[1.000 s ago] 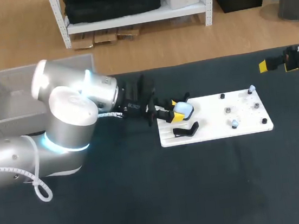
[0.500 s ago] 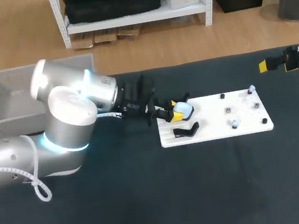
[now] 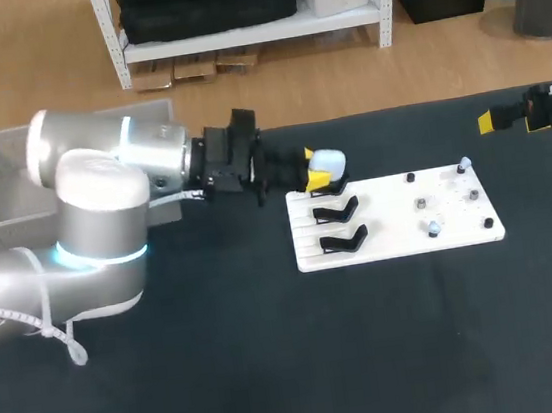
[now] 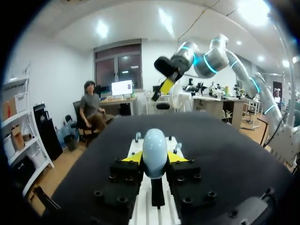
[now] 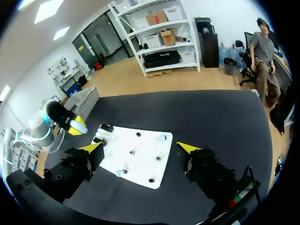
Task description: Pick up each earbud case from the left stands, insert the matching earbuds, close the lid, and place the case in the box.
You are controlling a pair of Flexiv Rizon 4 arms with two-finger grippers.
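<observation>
A pale blue earbud case (image 3: 326,160) hangs just above the far left corner of the white board (image 3: 398,214), with my left gripper (image 3: 317,174) shut on it. In the left wrist view the case (image 4: 154,149) stands upright between the yellow tips (image 4: 154,158). Two black stands (image 3: 335,209) (image 3: 343,241) on the board's left side are bare. Small earbuds (image 3: 464,163) (image 3: 432,228) sit on pegs at the board's right. My right gripper (image 3: 507,117) is open over the table's far right edge, nothing between its fingers (image 5: 140,150).
A grey box (image 3: 1,185) stands off the table's far left corner, behind my left arm. Several small dark pegs (image 3: 412,179) dot the board. From the right wrist, the board (image 5: 136,159) lies ahead, with the case (image 5: 78,126) beyond it.
My left gripper closed slightly on the case, then lifted it off the rear stand. The right arm has not moved.
</observation>
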